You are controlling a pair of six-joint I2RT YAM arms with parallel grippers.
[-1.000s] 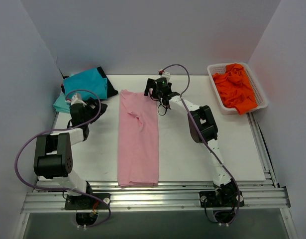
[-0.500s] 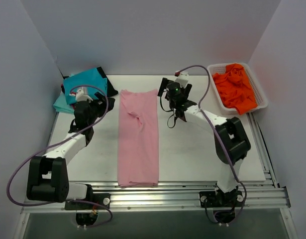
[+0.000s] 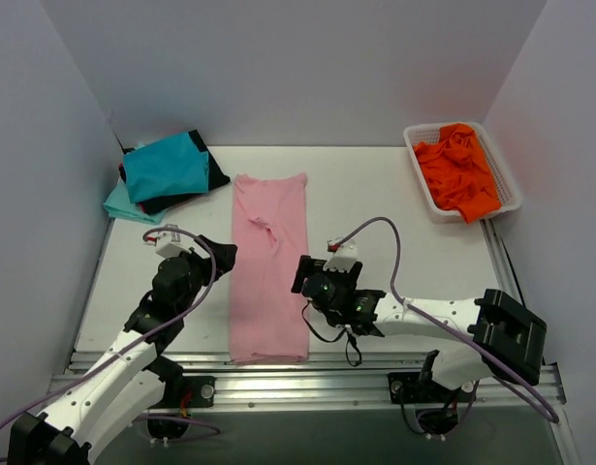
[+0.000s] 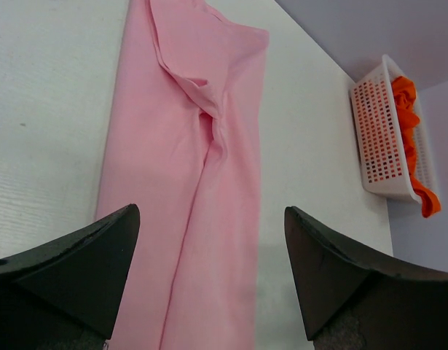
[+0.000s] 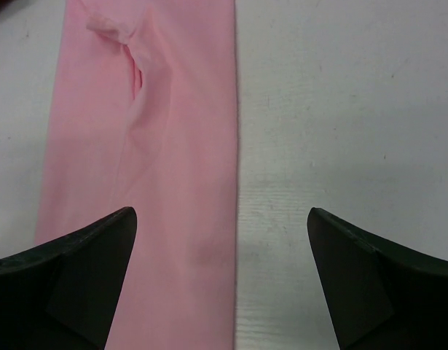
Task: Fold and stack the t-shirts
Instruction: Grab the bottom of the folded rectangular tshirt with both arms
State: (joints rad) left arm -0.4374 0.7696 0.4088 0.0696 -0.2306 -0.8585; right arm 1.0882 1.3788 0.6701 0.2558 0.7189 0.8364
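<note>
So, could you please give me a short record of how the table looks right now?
pink t-shirt: folded into a long strip, flat at mid-table
left hand: open, empty, by the strip's left edge
right hand: open, empty, over the strip's right edge
teal t-shirt: folded, far left corner, lying on the black t-shirt and pale aqua t-shirt
white basket: far right, holds crumpled orange t-shirts

Open tabletop [image 3: 375, 213] between pink shirt [image 3: 268, 271] and basket [image 3: 435, 208], folded stack [image 3: 165, 170] far left
</note>
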